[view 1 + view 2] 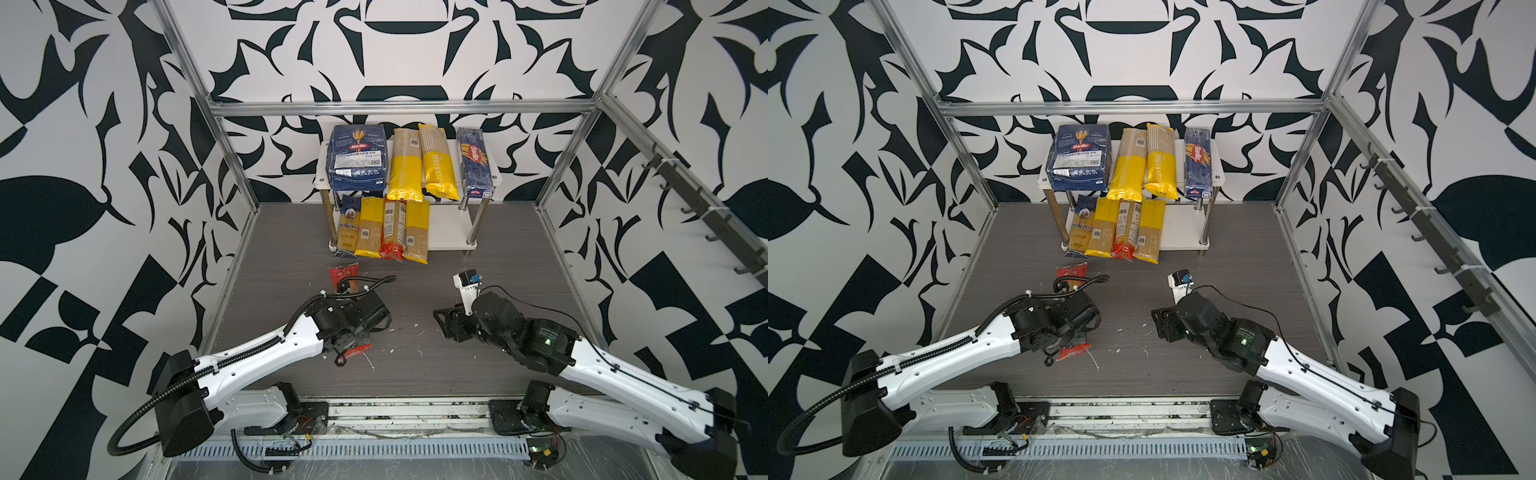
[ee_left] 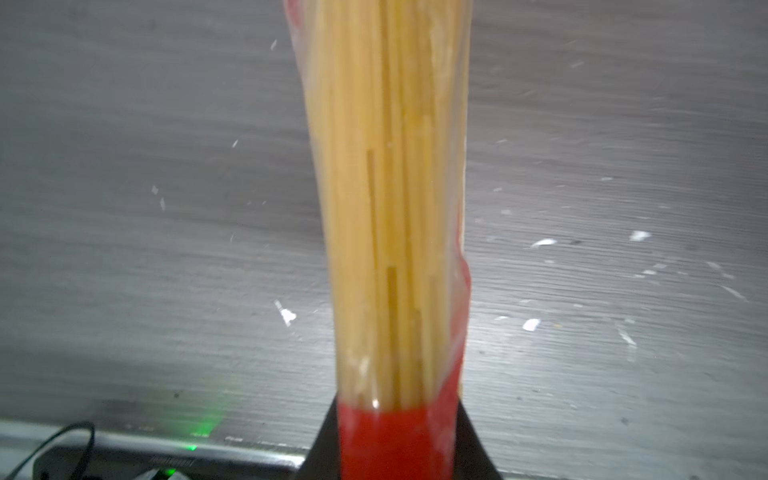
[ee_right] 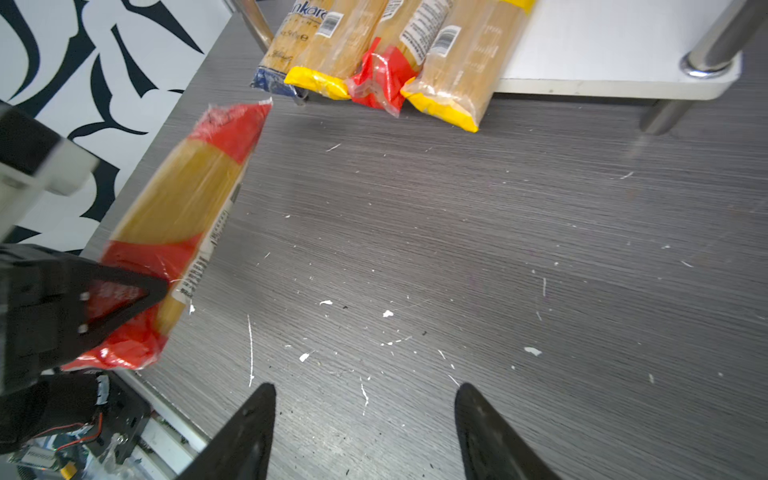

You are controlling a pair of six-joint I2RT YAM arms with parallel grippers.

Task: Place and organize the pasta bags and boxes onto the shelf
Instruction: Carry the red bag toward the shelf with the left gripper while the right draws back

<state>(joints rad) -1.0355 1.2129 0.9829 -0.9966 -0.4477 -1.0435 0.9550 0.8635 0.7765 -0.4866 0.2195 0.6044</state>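
One red bag (image 3: 178, 208) is gripped by the left pincer (image 3: 137, 299) over the surface (image 3: 457, 249), at 7 o'clock of the shelf (image 1: 449, 235). The top board holds two boxes (image 1: 356, 160) and two yellow bags (image 1: 405, 174). Four bags (image 1: 370, 226) lie on the lower board (ends overhanging the front). The right pincer (image 3: 365, 415), at 3 o'clock, gapes empty.

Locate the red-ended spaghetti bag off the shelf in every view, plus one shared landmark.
Top view: bag left of centre, beneath the left arm.
Top view: bag likewise.
Left wrist: bag fills the middle.
Right wrist: bag beside the patterned wall.
Landmark: grey tabletop, in all four.
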